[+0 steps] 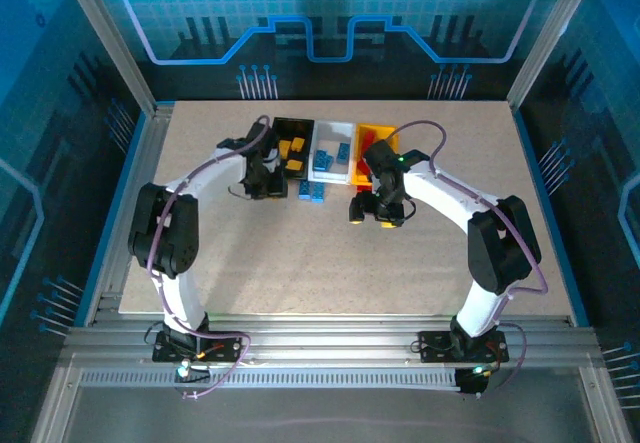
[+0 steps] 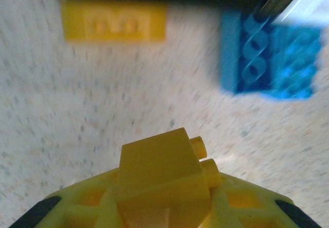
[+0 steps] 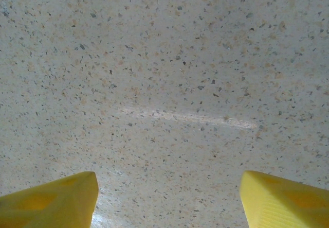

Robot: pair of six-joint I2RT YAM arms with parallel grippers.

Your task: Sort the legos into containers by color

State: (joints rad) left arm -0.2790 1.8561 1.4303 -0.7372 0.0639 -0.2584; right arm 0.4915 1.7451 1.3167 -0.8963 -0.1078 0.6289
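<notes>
While the speckled table lies bare on its near half, I see my left hand pinching a yellow brick near the far bins; right hand spread.

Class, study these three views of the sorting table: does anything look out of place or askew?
Yes. The yellow brick gripped in the left hand sits tilted, its studs pointing sideways. A second yellow brick and blue bricks lie loose on the table, not yet binned.
</notes>
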